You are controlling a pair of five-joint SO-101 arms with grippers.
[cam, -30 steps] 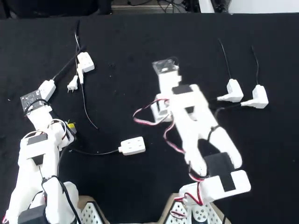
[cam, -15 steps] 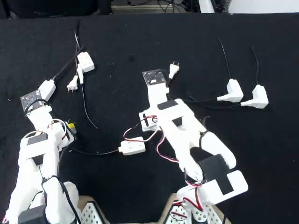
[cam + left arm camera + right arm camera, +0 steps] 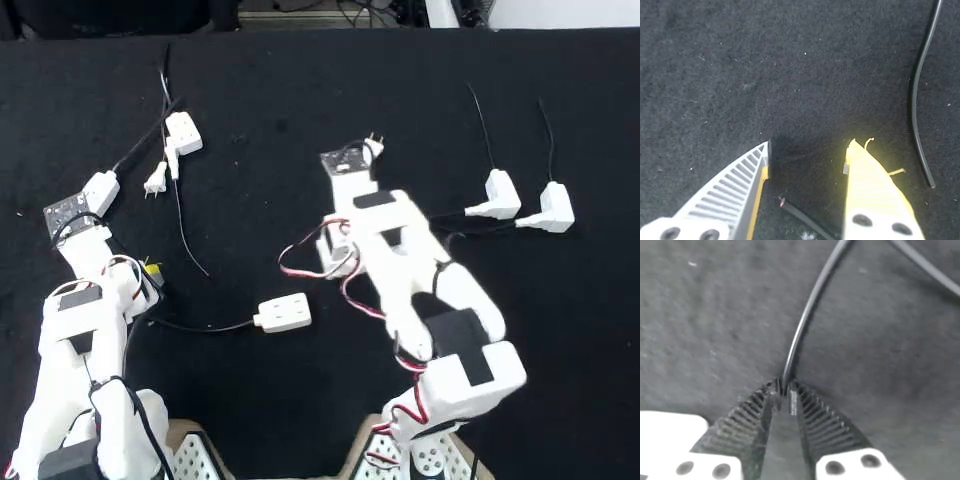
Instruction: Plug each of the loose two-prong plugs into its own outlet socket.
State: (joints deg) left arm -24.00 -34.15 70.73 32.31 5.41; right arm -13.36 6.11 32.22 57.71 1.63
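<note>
A small white two-prong plug (image 3: 372, 148) lies at mid-table, just beyond the tip of my right arm (image 3: 400, 250). My right gripper (image 3: 784, 388) is shut on that plug's thin black cable (image 3: 810, 310), pinched between the ribbed fingertips (image 3: 760, 405). Another loose white plug (image 3: 155, 181) lies at the far left beside a white socket block (image 3: 183, 132). A second socket (image 3: 283, 312) rests near the front centre. My left gripper (image 3: 807, 145) stands open over bare black cloth, with a black cable end (image 3: 790, 207) low between its fingers.
A third white socket (image 3: 100, 190) sits close to my left arm (image 3: 75, 330). Two white angled plugs (image 3: 497, 195) (image 3: 553, 207) with black cords lie at the right. Black cables (image 3: 180, 220) trail across the left of the black table.
My right arm swung left, uncovering the small plug, then shifted back right toward it. The left arm has stayed still.
</note>
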